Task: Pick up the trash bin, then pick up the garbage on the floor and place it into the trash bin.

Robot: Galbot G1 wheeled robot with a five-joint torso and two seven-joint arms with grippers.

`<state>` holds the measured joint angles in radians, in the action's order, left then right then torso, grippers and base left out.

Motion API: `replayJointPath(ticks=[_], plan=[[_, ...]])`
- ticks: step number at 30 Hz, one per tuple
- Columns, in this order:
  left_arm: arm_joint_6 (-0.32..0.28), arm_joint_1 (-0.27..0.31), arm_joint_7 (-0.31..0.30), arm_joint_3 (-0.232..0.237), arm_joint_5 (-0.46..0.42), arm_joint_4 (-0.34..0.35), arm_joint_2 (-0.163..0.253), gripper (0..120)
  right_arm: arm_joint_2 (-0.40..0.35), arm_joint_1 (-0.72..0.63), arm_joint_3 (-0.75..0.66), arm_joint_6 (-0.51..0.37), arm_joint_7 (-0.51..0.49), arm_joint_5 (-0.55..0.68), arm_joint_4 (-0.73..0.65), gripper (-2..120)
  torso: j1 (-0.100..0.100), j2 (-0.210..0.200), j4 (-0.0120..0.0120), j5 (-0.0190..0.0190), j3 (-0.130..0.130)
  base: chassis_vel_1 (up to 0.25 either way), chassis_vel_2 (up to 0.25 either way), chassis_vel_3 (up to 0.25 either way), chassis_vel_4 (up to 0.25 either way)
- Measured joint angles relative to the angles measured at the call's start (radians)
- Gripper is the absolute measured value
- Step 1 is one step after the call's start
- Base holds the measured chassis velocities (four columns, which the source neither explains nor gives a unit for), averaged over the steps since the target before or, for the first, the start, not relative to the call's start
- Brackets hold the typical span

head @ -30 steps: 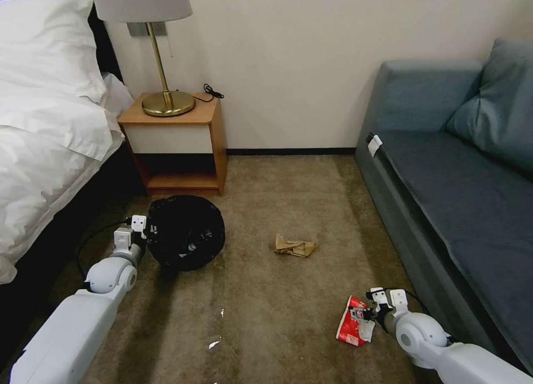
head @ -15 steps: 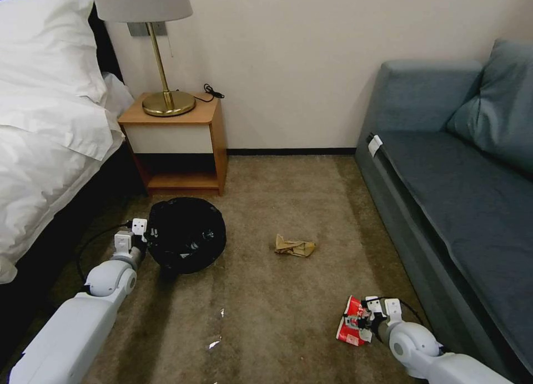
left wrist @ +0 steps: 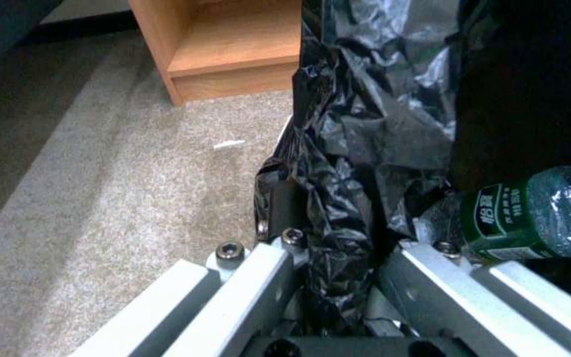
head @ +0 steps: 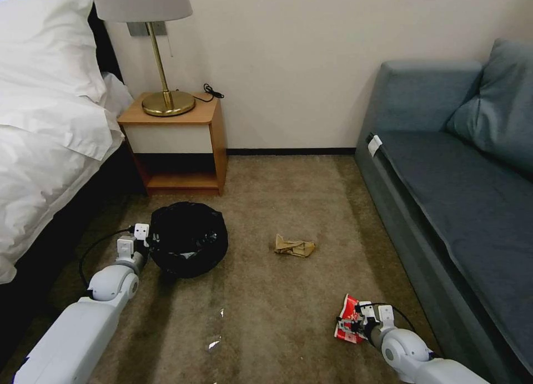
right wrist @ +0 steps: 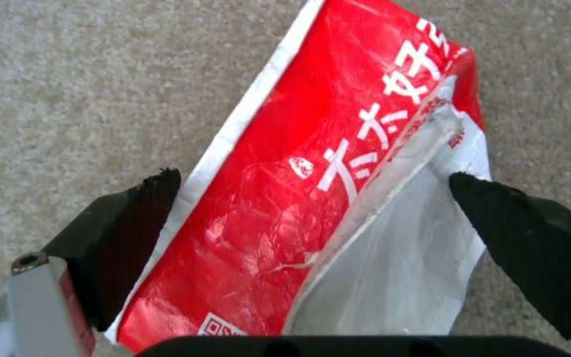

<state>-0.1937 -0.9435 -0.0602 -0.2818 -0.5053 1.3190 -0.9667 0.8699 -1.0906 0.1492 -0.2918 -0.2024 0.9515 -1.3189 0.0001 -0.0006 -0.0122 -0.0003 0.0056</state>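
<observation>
A: Start at our right gripper [right wrist: 312, 198]. What do we have?

B: Its two black pads [right wrist: 134, 233] are spread wide, one on each side of the red-and-white packet [right wrist: 312, 198], close to its edges but not yet pressing. The packet lies flat on the carpet [right wrist: 67, 74] right between the jaws, so we judge this as the moment before the pinch: straddling it across its narrow width gives the pads something to close on.

A: And our left gripper [left wrist: 338, 267]?

B: Pinched on the rim of the trash bin [head: 189, 245], with the crinkled black liner [left wrist: 358, 148] caught between the fingers. Holding by the rim keeps the mouth open and facing up, ready to receive litter. Just past the left fingers, inside the bin, a clear bottle [left wrist: 537, 218] with a green label is already lying.

A: How far apart are the two?

B: Well apart; the bin sits out to the left of the right gripper, near the nightstand [head: 177, 145].

A: Count the garbage for us.

B: One red-and-white packet under the right gripper, one crumpled brown paper [head: 294, 245] on the carpet beyond it, between the two grippers, and one bottle in the bin. That makes three pieces we can see, plus a few tiny pale scraps [head: 214, 344] on the floor. One bin
</observation>
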Motion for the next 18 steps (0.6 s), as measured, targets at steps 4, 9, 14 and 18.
replayJointPath(ticks=[4,9,14,18], plan=[[0.0,0.001,0.001,0.001,0.0,-0.003,0.0,0,0.001,-0.003,-0.008,0.007,0.017,-0.004,0.008,100,0.0,0.0,0.0,0.0001,0.0,0.0,0.0,0.0,0.0],[0.0,0.003,0.001,0.005,0.001,-0.005,0.0,0,0.005,0.003,-0.008,0.014,0.037,-0.004,0.02,99,0.0,0.0,-0.0002,-0.0002,0.0,0.0,0.0,0.0,0.0],[0.0,0.005,0.001,0.007,0.001,-0.006,0.001,0,0.016,0.016,-0.004,0.02,0.054,-0.004,0.036,90,0.0,0.0,-0.0003,-0.0004,0.0,0.0,0.0,0.0,0.0],[-0.001,0.005,0.001,0.008,0.001,-0.006,0.002,0,0.017,0.018,-0.004,0.026,0.068,-0.004,0.043,82,0.0,0.0,-0.0004,-0.0004,0.0,0.0,0.0,0.0,0.0]])
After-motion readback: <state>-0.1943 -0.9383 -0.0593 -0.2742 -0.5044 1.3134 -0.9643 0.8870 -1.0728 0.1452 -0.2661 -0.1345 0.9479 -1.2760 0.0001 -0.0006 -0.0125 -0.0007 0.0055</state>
